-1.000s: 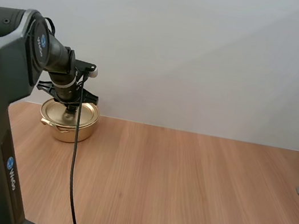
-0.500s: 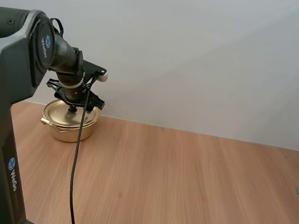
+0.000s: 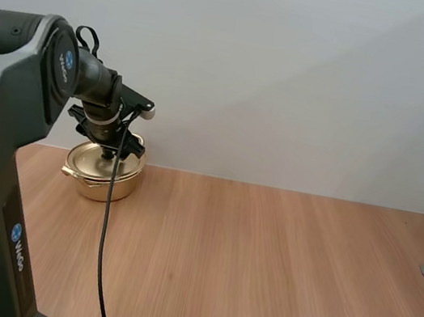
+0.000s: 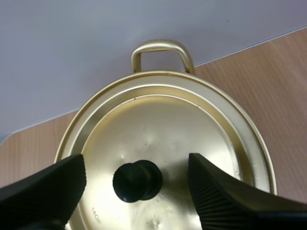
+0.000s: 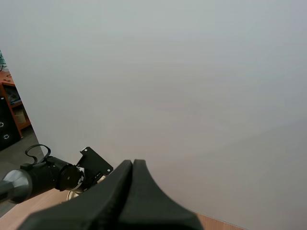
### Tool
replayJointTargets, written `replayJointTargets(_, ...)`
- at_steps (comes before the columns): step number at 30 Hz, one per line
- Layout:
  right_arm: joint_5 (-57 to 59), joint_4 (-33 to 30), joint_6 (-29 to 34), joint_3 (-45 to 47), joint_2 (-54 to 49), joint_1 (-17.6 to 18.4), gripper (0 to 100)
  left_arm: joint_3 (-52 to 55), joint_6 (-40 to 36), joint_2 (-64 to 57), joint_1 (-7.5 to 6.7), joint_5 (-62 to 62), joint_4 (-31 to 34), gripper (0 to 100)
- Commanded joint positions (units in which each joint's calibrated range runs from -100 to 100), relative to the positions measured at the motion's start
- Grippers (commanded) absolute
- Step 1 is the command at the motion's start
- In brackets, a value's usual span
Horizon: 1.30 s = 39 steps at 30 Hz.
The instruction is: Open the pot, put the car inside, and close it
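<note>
At the far left of the table [image 3: 259, 265], close to the back wall [image 3: 292, 74], stands the golden pot [image 3: 101, 178] with its lid [image 4: 163, 129] seated on it. The left gripper [image 3: 107, 148] hangs directly above it, pointing down at the lid's centre. From the left wrist, this gripper [image 4: 136, 165] is spread wide and grasps nothing. One ribbed finger [image 4: 53, 187] sits on one side of the lid's black knob [image 4: 137, 180] and the other on the opposite side, both clear of the knob with gaps between. The knob lies roughly midway between the two tips, and a loop handle [image 4: 162, 48] of the pot shows beyond the lid, toward the wall. Further right, the right gripper [image 5: 129, 167] is clenched on nothing. Its two fingers lie pressed together as one dark wedge, raised and aimed at the wall.
</note>
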Motion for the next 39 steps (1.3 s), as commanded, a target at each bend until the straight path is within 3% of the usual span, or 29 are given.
replayJointTargets(1, 0.03, -0.04, -0.07, 0.05, -0.02, 0.02, 0, -0.05, -0.88, -0.04, 0.06, -0.52, 0.22, 99)
replayJointTargets(7, 0.03, -0.04, -0.07, 0.05, -0.02, 0.02, 0, -0.05, -3.80, -0.16, 0.06, -1.42, 0.37, 100)
replayJointTargets(12, 0.03, -0.04, -0.07, 0.05, -0.02, 0.02, 0, -0.70, -2.30, -0.26, 0.06, 1.12, 7.18, 100)
replayJointTargets(15, 0.03, 0.10, -0.06, 0.05, -0.02, 0.02, 0, -3.47, -5.08, -0.40, 0.06, 5.73, 9.77, 100)
replayJointTargets(22, 0.03, -1.61, -0.06, 0.05, -0.02, 0.02, 0, -7.96, -3.35, -4.33, 0.06, 6.40, 9.90, 100)
replayJointTargets(23, 0.03, -2.79, -0.06, 0.05, 0.11, 0.02, 0, -8.26, -3.45, -5.10, 0.06, 5.94, 9.81, 91)
replayJointTargets(24, 0.03, -3.95, -0.06, 0.05, 0.11, 0.02, 0, -8.56, -4.11, -5.74, 0.06, 5.94, 9.29, 65)
replayJointTargets(25, 0.03, -5.63, 0.03, 0.05, 0.11, 0.02, 0, -8.84, -5.89, -6.45, 0.13, 6.26, 8.84, 28)
replayJointTargets(26, 0.03, -6.94, 0.58, 0.05, 0.20, 0.02, 0, -8.98, -8.01, -7.25, 0.28, 6.63, 8.74, 1)
replayJointTargets(30, 0.03, -12.43, 4.69, 1.27, 0.20, 0.02, 0, -8.98, -10.56, -10.95, 0.27, 6.73, 8.74, 3)
replayJointTargets(35, 0.03, -14.55, 7.99, 7.80, 0.20, 0.02, 0, -8.98, -11.70, -18.44, 0.27, 5.68, 8.71, 0)
replayJointTargets(39, -0.21, -15.12, 8.12, 16.75, 0.20, 0.02, 0, -8.98, -13.29, -24.92, 0.27, 5.51, 3.89, 0)
